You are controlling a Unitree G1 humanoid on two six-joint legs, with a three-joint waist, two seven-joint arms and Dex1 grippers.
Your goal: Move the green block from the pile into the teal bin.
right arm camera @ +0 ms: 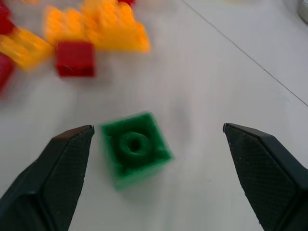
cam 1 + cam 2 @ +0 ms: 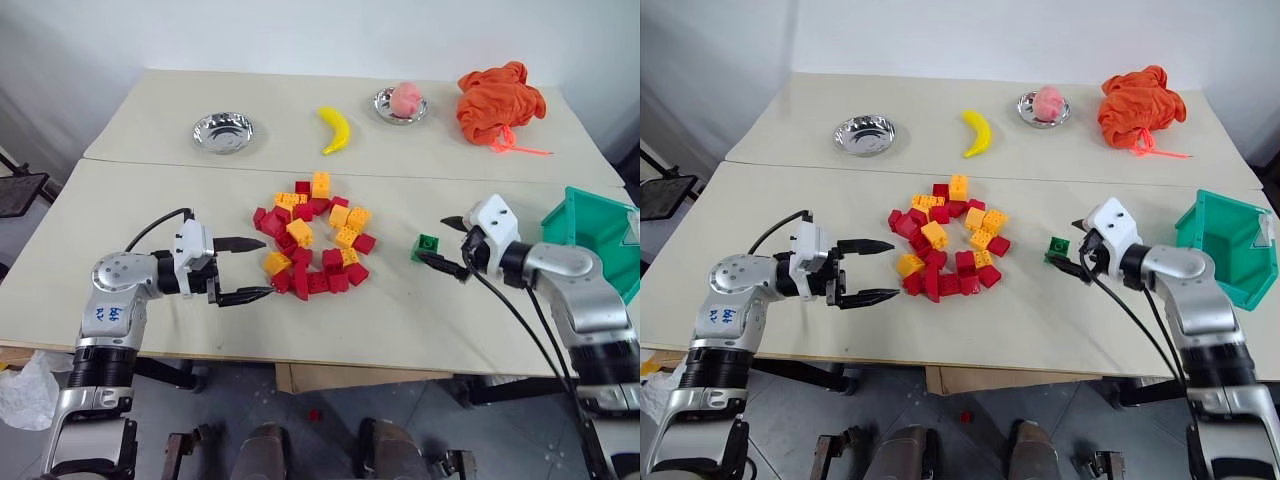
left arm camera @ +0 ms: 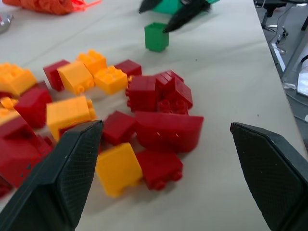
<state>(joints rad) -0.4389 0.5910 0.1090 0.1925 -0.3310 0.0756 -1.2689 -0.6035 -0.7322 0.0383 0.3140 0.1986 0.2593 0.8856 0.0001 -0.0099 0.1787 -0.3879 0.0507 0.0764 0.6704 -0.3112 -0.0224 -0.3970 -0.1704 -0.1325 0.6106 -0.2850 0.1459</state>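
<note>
Green block (image 2: 427, 246) on table (image 2: 200, 310), right of centre, apart from pile (image 2: 315, 238). Right gripper (image 2: 447, 243) spread wide, empty, fingertips beside block. Left gripper (image 2: 246, 270) wide open, empty, at pile's left edge. Teal bin (image 2: 600, 232) at far right.

Green block (image 2: 427, 246) on table, apart from red/yellow pile (image 2: 313, 243); teal bin (image 2: 598, 236) at right.

You had even, soft light over the table (image 2: 200, 300), with faint shadows under the pile (image 2: 315, 240). In the right wrist view the green block (image 1: 135, 148) looked slightly soft, and the bricks behind it were blurred, perhaps from motion.
</note>
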